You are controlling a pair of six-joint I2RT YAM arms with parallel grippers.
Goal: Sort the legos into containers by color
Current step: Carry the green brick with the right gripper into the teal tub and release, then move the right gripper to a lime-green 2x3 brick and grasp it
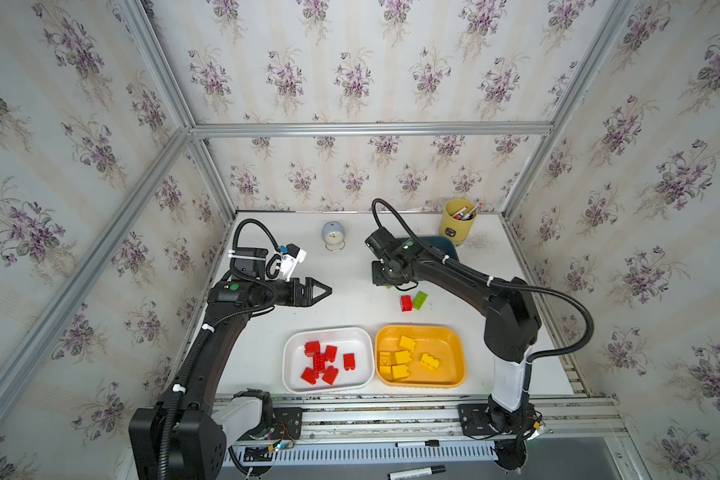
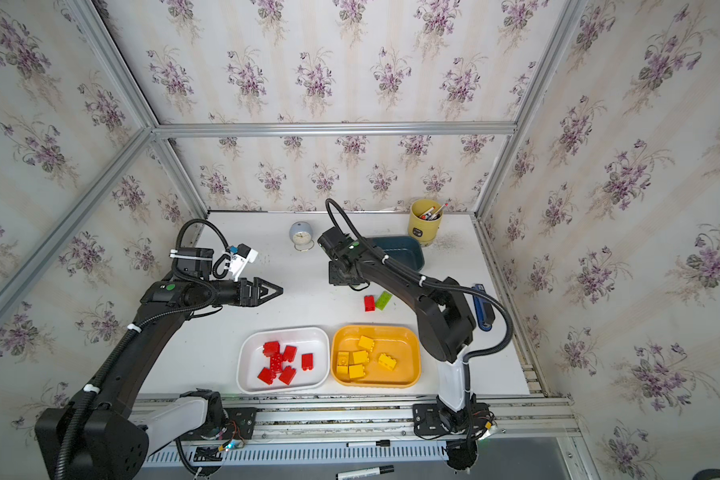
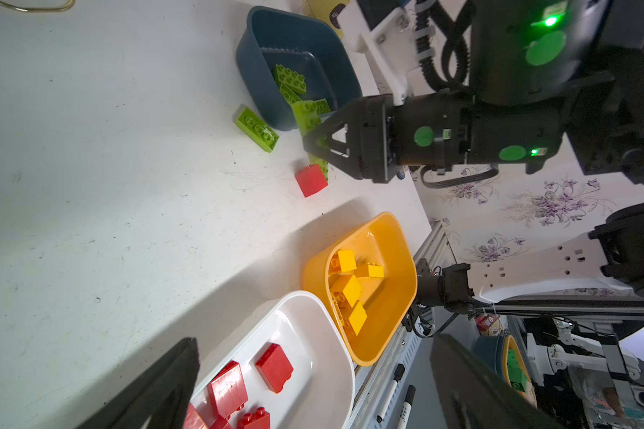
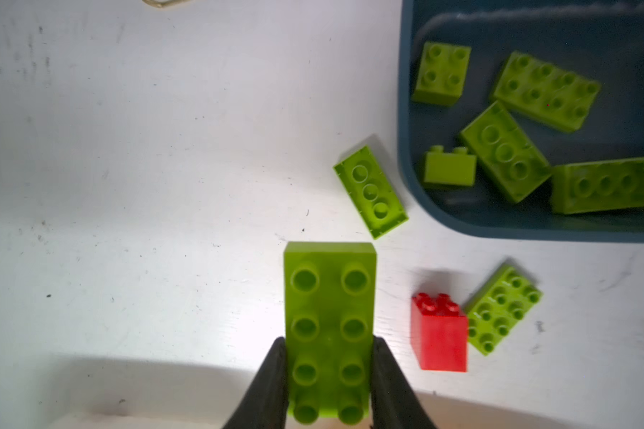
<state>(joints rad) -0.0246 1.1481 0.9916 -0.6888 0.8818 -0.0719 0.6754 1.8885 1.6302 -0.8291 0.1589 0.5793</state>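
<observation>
My right gripper is shut on a lime green lego, held well above the table beside the dark teal container. That container holds several green legos. On the table nearby lie a red lego, a green one touching it, and an upturned green one. My left gripper hovers open and empty over the table's left middle. In both top views the white container holds several red legos. The orange-yellow container holds several yellow ones.
A small round clock and a yellow pen cup stand at the back. A blue tool lies by the right edge. Two markers lie on the front rail, below the table edge.
</observation>
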